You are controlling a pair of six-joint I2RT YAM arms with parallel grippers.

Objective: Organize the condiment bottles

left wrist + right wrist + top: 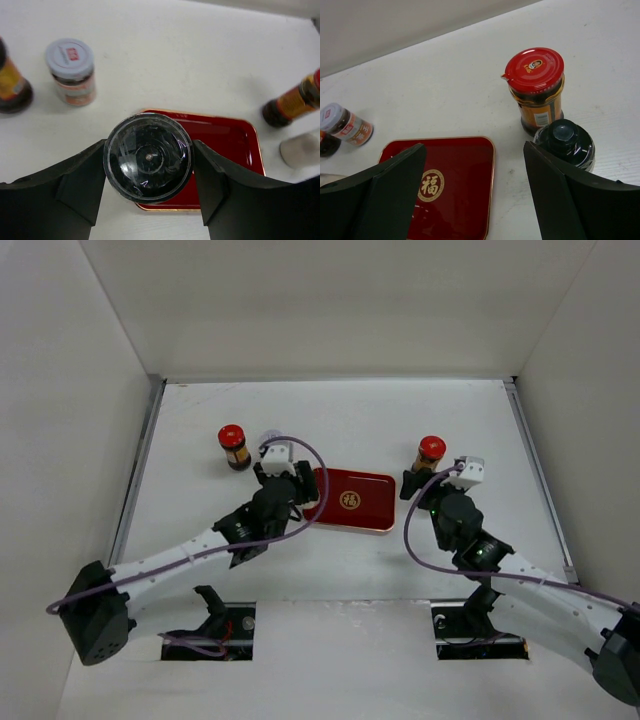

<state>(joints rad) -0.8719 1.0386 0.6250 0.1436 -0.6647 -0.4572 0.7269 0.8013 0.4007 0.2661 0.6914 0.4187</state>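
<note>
My left gripper [148, 159] [297, 483] is shut on a dark, glossy-topped jar [147, 157], seen from above over the left edge of the red tray [225, 145] [375, 502]. A silver-grey-capped jar [70, 70] [268, 438] and a red-capped jar [233, 446] stand left of the tray. My right gripper [475, 150] [415, 486] is open and empty above the tray's right edge [490, 165]. Just right of it stand a second red-capped jar [535, 87] [431, 453] and a black-capped jar [565, 142], which is below my right finger [570, 200].
White walls enclose the table on three sides. The tray, with its gold emblem [430, 185], lies between the two arms. A pale blurred object [300, 150] shows beside the right red-capped jar [295, 102] in the left wrist view.
</note>
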